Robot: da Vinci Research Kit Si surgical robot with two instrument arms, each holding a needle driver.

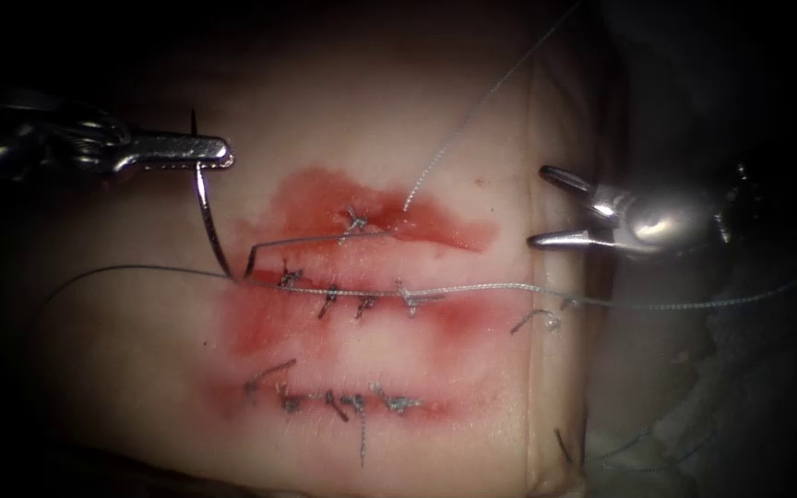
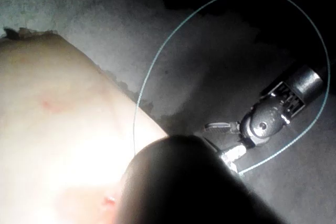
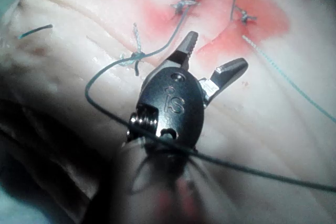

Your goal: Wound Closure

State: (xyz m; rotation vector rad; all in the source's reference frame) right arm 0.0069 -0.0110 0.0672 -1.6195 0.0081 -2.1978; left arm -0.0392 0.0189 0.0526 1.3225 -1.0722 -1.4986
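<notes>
We note the left tool (image 1: 205, 149) pinching the needle (image 1: 209, 217) near its tip, which sticks up free just past the jaws; right tool (image 1: 546, 207) spread, empty. Needle stiff, slippery: grip mid-curve.

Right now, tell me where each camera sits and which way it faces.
Endoscope view: above and in front of the tissue; left tool holds the needle near its upper end, right tool open, empty.
Left wrist view: along its shaft, facing the right tool and thread.
Right wrist view: behind its own open fingers, facing the stitches.
Shared: right tool, thread.
</notes>
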